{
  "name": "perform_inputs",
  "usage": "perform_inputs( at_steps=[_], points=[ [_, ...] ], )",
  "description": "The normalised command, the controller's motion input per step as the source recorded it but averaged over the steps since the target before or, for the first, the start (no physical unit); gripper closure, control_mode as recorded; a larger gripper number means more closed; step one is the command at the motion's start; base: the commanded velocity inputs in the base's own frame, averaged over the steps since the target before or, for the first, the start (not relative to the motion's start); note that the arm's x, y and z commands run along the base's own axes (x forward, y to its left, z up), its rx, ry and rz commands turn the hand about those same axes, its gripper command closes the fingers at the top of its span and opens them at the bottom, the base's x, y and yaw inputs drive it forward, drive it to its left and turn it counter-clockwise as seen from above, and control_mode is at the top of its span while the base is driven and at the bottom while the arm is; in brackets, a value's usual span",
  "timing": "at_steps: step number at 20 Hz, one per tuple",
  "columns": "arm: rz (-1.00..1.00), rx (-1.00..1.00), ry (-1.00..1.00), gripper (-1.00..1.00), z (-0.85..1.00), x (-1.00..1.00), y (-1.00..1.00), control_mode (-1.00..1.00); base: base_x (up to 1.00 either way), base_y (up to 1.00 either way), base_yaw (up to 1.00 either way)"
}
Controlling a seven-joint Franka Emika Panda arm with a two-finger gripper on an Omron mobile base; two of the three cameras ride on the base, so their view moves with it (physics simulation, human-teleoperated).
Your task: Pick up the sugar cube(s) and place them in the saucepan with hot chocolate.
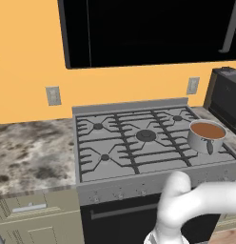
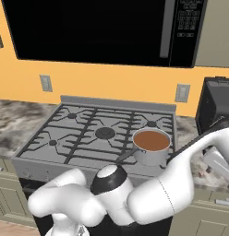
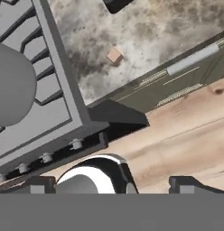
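One sugar cube (image 3: 114, 55), small and pale brown, lies on the speckled stone counter (image 3: 145, 36) to the right of the stove. It is well ahead of my gripper (image 3: 114, 185), whose dark fingertips (image 3: 39, 184) stand wide apart and open with nothing between them. The saucepan with hot chocolate (image 2: 151, 145) is shiny steel with brown liquid inside and stands on the stove's front right burner (image 1: 207, 136). In the hand view its grey side (image 3: 10, 85) bulges in at the left. My arm (image 2: 181, 175) reaches rightward past the saucepan, over the counter.
The grey gas stove (image 1: 134, 143) has raised grates and front knobs (image 3: 75, 144). A dark appliance (image 2: 215, 108) stands on the counter behind the cube. A black microwave (image 2: 102, 27) hangs above. Cabinet fronts (image 3: 190, 67) and a wooden floor (image 3: 186, 135) lie below the counter edge.
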Motion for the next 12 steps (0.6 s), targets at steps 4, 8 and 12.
perform_inputs(
  at_steps=[4, 8, 12],
  points=[
    [0.53, -0.16, -0.13, -1.0, -0.07, -0.35, -0.36, -1.0, 0.0, 0.0, 0.0],
    [0.56, -0.17, -0.18, -1.0, 0.0, -0.67, -0.25, -1.0, 0.0, 0.0, 0.0],
    [0.48, -0.21, -0.04, -1.0, -0.01, -0.21, 0.0, -1.0, 0.0, 0.0, 0.0]
  ],
)
